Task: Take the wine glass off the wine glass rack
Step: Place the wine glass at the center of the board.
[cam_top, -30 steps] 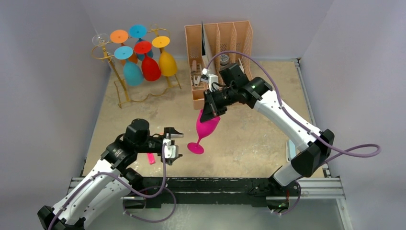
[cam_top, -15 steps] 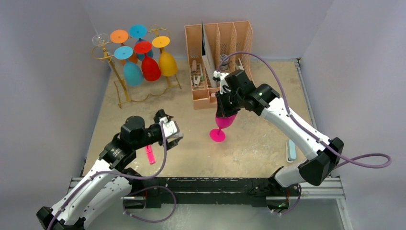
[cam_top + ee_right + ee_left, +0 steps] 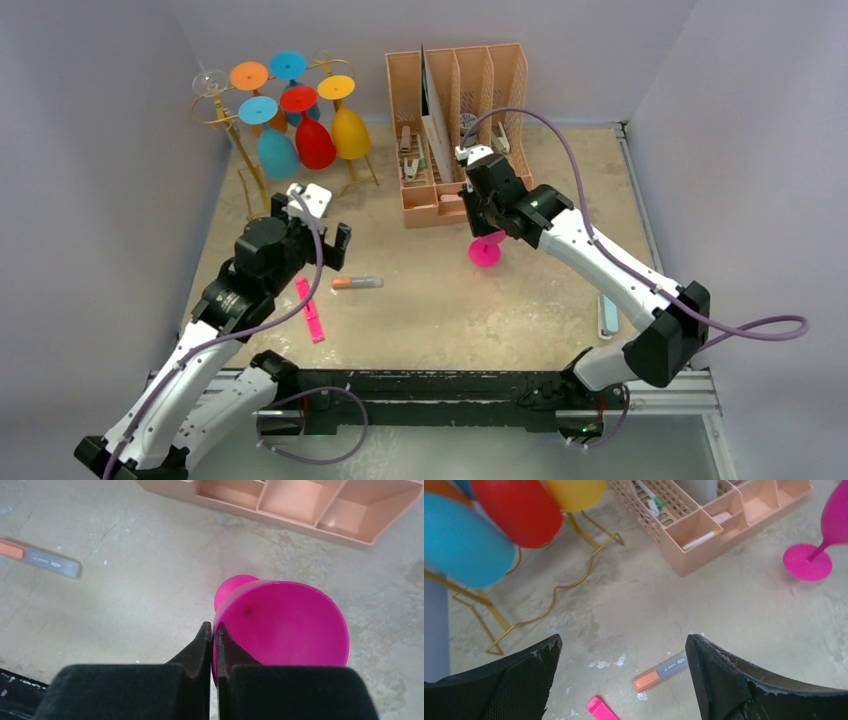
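The gold wire wine glass rack stands at the back left, its wavy base on the table. Blue, red and yellow glasses hang from it bowl down. A magenta wine glass is off the rack near the table's middle, its foot at or just above the surface. My right gripper is shut on the rim of that glass. My left gripper is open and holds nothing, hovering a little in front of the rack's base.
A peach desk organiser stands at the back, just behind the magenta glass. A grey marker with an orange cap and a pink highlighter lie below my left gripper. A pale blue object lies at the right edge.
My left arm has swung back towards the rack while opening wider, uncovering the grey marker. My right arm has carried the magenta glass right and back, lowering it in front of the organiser.
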`<move>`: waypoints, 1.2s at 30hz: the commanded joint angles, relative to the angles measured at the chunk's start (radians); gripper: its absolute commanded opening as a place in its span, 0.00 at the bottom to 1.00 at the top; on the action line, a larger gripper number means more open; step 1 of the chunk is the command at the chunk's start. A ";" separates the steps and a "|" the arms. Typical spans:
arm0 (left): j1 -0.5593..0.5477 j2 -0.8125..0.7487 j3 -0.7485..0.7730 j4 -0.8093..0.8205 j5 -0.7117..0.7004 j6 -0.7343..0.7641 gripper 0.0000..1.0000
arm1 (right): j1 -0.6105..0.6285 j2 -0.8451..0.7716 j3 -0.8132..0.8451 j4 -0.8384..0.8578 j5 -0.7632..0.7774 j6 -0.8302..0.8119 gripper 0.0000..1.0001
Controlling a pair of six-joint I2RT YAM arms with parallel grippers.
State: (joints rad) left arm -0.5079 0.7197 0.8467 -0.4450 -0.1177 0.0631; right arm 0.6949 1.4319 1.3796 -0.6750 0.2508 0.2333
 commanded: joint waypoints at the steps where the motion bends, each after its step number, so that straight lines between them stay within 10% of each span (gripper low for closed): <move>1: 0.053 -0.047 0.035 -0.023 -0.076 -0.105 0.92 | 0.002 0.043 0.008 0.135 -0.072 -0.026 0.00; 23: 0.117 -0.082 0.034 -0.045 -0.169 -0.121 0.97 | 0.002 0.280 0.124 0.170 -0.074 -0.079 0.00; 36: 0.120 -0.071 0.040 -0.051 -0.175 -0.128 1.00 | 0.002 0.263 0.193 0.045 -0.098 -0.098 0.39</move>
State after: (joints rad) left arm -0.3992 0.6437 0.8490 -0.5030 -0.2771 -0.0433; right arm 0.6949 1.7153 1.4990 -0.5648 0.1612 0.1570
